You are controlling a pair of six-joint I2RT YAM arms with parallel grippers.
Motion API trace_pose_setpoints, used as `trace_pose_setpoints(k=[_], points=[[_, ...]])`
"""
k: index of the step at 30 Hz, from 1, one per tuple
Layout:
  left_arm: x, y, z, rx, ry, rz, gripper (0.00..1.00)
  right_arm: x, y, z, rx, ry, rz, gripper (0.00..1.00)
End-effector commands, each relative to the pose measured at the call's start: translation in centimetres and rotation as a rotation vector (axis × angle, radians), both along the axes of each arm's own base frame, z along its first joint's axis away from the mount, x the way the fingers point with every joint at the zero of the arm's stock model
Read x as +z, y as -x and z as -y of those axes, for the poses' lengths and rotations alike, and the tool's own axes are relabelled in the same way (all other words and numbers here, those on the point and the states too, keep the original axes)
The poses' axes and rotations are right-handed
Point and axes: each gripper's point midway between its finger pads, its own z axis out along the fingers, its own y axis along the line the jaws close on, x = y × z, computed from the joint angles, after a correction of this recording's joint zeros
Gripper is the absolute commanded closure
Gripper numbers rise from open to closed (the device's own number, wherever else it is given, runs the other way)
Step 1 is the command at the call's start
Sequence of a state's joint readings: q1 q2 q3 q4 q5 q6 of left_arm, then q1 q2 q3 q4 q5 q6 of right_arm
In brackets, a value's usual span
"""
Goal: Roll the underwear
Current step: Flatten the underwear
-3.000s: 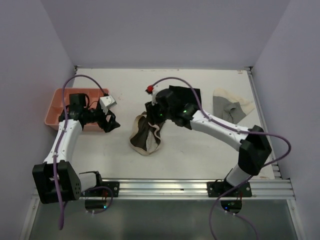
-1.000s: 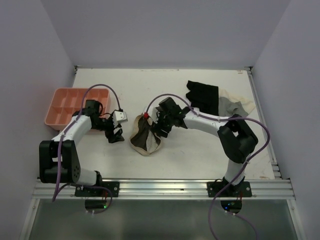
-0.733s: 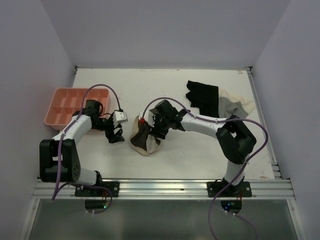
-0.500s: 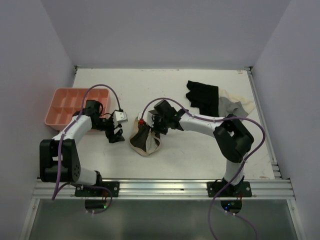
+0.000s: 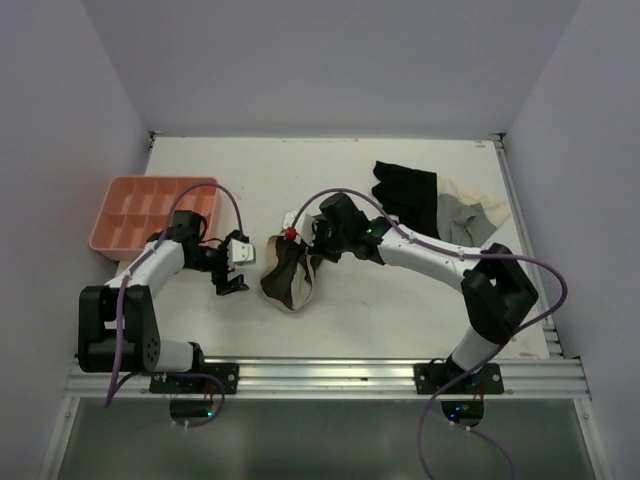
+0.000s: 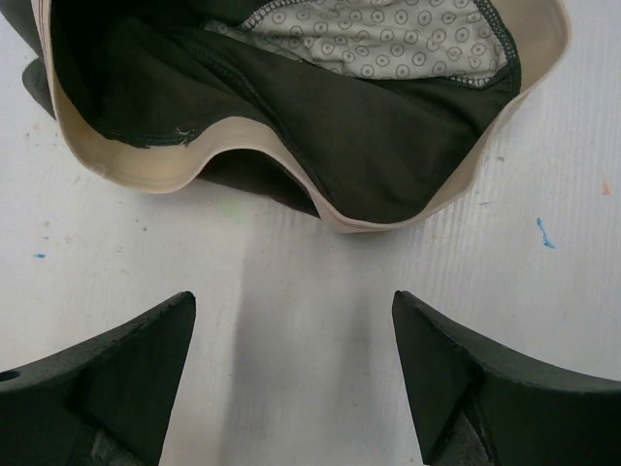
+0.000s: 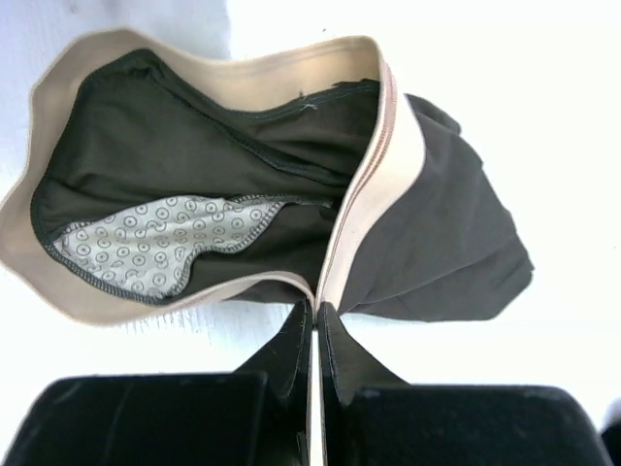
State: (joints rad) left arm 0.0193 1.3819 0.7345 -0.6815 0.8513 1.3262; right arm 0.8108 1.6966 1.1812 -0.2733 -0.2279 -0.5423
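I count three garments: one brown underwear (image 5: 288,278), one black garment (image 5: 405,195) and one grey-and-cream garment (image 5: 465,212). There is one pink tray (image 5: 128,205). I have two grippers, the left gripper (image 6: 291,379) and the right gripper (image 7: 315,320).

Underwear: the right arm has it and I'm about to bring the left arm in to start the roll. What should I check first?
1. Grip: right gripper shut on the underwear at its waistband: ok.
2. Free arm: left gripper open, nothing between its fingers: ok.
3. Contact: left gripper touching the underwear: not ok, bare table lies between them.
4. Fabric spread flat for rolling: not ok, waistband gapes, cloth bunched.
5. Clearance: black garment apart from the underwear: ok.
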Motion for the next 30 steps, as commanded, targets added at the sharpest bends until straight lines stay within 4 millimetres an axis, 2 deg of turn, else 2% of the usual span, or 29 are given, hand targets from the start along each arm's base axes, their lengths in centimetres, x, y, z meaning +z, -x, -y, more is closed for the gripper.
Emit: trace_pose_setpoints(k=[1,5,11,16,19,23,28,29,30], points=[[1.3,-0.9,1.2,-0.102,0.050,0.145,0.14,3.1,-0.1,0.6,-0.040,-0.050,0.057,1.00],[1.2,-1.3,2.4,-0.147,0.042,0.172,0.15,2.8,0.2,2.2,-0.073,-0.023,0.052,1.00],[0.4,-0.1,4.4,-0.249,0.020,0.177,0.21,1.1,0.5,4.3,-0.121,0.022,0.024,1.00],[-0.9,0.9,5.6,-0.325,-0.022,0.187,0.24,0.5,0.8,5.0,-0.139,0.027,0.003,1.00],[-1.1,1.2,6.1,-0.347,-0.025,0.184,0.32,0.4,0.8,5.0,-0.144,0.024,0.001,1.00],[-1.5,0.9,6.6,-0.345,-0.042,0.179,0.49,0.6,0.8,5.1,-0.146,0.020,0.003,1.00],[-2.0,0.7,6.3,-0.342,-0.068,0.178,0.58,0.5,0.8,5.1,-0.146,0.018,-0.003,1.00],[-2.0,0.6,6.2,-0.338,-0.073,0.180,0.68,0.5,0.7,5.3,-0.158,0.021,-0.002,1.00],[-1.9,0.5,6.1,-0.332,-0.080,0.178,0.75,0.7,0.4,5.3,-0.172,0.017,0.002,1.00]])
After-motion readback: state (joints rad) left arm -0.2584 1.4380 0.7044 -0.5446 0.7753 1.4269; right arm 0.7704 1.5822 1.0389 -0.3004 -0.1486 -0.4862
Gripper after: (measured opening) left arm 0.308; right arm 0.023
